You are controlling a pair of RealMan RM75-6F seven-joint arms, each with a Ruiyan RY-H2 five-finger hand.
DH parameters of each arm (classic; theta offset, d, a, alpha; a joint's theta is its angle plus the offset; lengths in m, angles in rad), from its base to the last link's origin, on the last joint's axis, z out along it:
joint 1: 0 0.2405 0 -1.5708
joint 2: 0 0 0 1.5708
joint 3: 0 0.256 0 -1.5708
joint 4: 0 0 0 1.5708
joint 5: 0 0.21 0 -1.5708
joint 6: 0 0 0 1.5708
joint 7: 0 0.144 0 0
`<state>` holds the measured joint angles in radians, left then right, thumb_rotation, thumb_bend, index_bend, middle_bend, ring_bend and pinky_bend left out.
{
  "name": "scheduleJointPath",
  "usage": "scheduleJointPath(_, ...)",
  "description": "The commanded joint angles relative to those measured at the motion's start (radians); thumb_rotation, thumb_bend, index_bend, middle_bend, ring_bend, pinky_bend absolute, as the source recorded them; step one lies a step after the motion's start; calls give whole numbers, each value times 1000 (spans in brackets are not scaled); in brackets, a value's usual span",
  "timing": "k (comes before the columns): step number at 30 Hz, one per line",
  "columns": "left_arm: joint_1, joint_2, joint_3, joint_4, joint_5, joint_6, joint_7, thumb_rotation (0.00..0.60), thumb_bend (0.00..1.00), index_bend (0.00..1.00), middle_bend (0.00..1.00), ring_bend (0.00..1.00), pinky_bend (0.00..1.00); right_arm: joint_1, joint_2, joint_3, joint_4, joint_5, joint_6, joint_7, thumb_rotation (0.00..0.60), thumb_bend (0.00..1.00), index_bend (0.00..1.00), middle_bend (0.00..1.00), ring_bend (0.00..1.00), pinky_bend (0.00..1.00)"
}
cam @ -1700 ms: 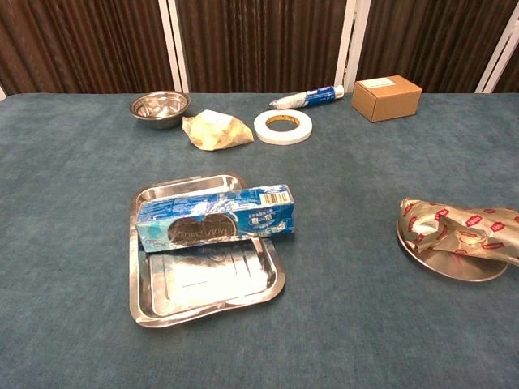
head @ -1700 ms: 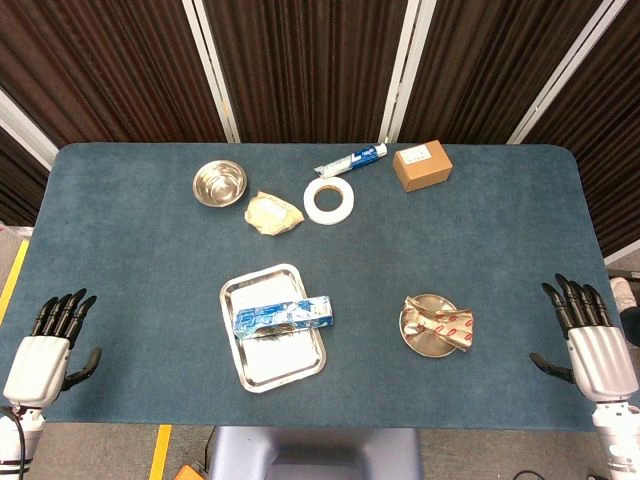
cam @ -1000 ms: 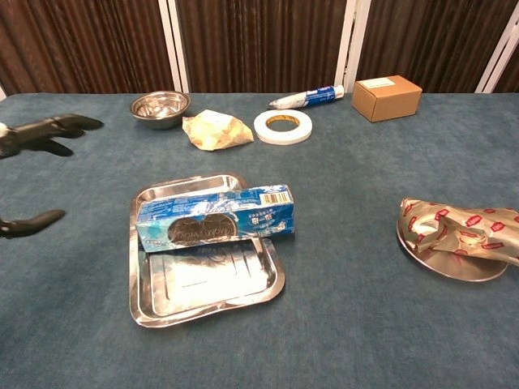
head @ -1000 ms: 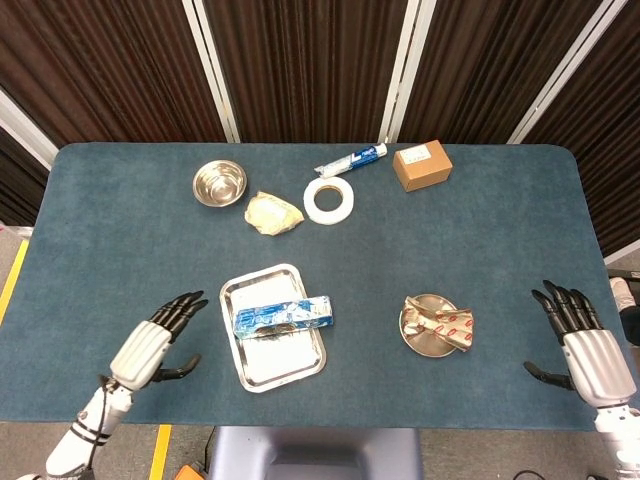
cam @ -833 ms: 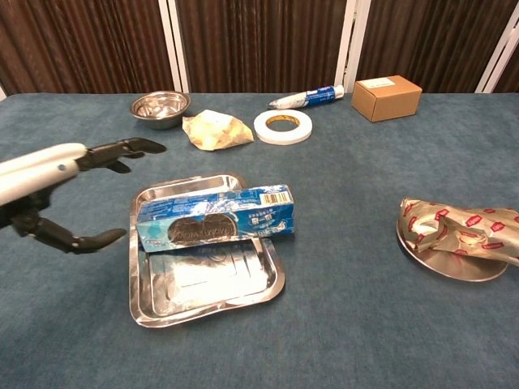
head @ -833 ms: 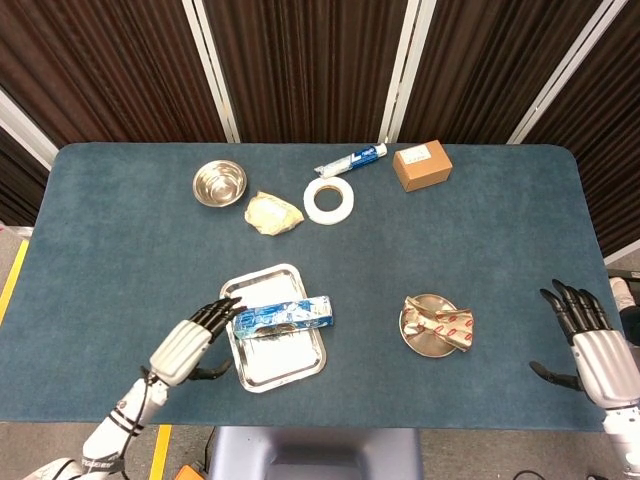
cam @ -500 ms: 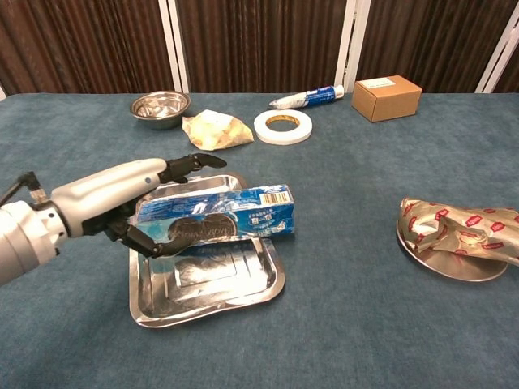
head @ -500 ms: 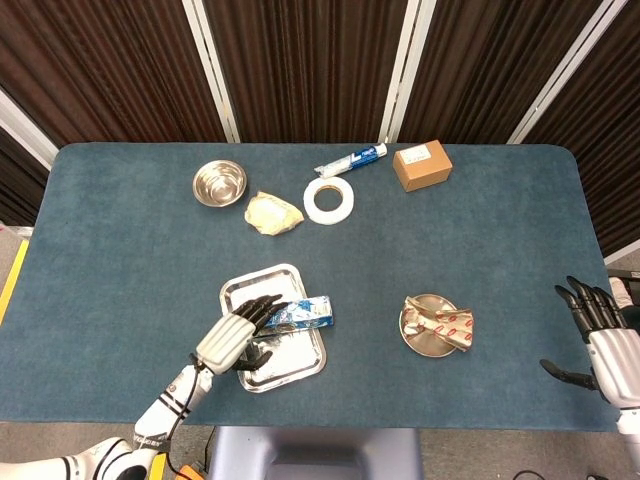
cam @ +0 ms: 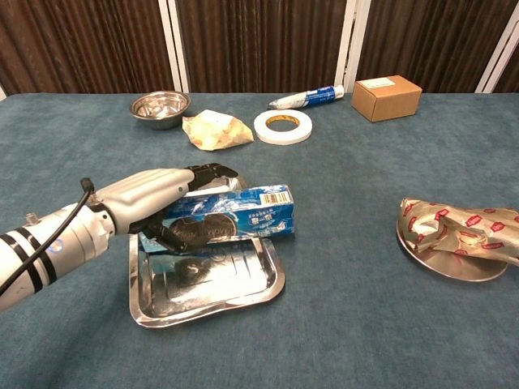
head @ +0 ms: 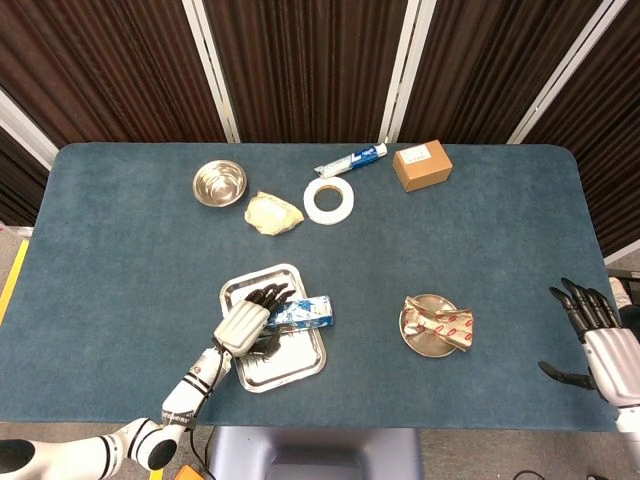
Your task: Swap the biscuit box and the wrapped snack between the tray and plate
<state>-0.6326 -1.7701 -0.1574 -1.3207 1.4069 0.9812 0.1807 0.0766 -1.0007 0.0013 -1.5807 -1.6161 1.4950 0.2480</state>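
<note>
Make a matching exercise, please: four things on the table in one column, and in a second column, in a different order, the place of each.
Things:
1. biscuit box
2. wrapped snack
3. tape roll
4. cardboard box

Places:
A. on the round plate
B. far side of the table, rightmost of the things there
C. across the tray, under the left hand
D. just in front of the blue-and-white tube

Pairs: 1-C, 2-A, 3-D, 4-B
</note>
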Motion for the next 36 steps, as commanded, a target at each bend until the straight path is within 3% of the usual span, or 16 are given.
scheduleJointPath(1,-1,2,0,5,10,25,-12,600,368,35,0,1,189,3,-2,1,-1,4,-9,-6,600,137,0,0,0,0)
scheduleJointPath(6,-10,1,7,25,5,20,-10,600,363,161,163,143,237,2,-3,-2,-8,-3,-4,-14,600,136,0,0,0,0)
scheduleJointPath(12,-30,-4,5,53,-15,-10,-47,600,363,209,218,196,275,-4,-2,5,-6,11,6,-8,600,137,0,0,0,0)
scheduleJointPath(15,-36,-7,7,60,2,3,-76,600,370,401,480,422,440,-1,-1,5,-5,14,-1,-7,600,136,0,0,0,0)
scheduleJointPath(17,-37,-19,5,72,20,30,-106,600,392,592,711,627,621,1,-2,5,-5,15,-5,-9,600,137,0,0,0,0)
scheduleJointPath(21,-42,-59,-3,126,77,116,-171,600,432,755,891,796,808,2,0,7,-6,20,-9,-5,600,136,0,0,0,0)
scheduleJointPath(24,-66,-85,-21,180,112,157,-227,600,459,788,925,829,849,1,5,12,-7,29,-8,7,600,136,0,0,0,0)
scheduleJointPath(29,-137,-124,-69,261,114,136,-261,600,472,791,931,832,853,2,13,21,-5,47,-12,35,600,136,0,0,0,0)
scheduleJointPath(33,-263,-219,-143,423,98,83,-315,600,473,790,931,832,852,8,26,30,3,73,-32,78,600,137,0,0,0,0)
scheduleJointPath(36,-321,-273,-166,524,100,73,-358,600,472,784,925,829,847,11,29,34,9,84,-43,93,600,137,0,0,0,0)
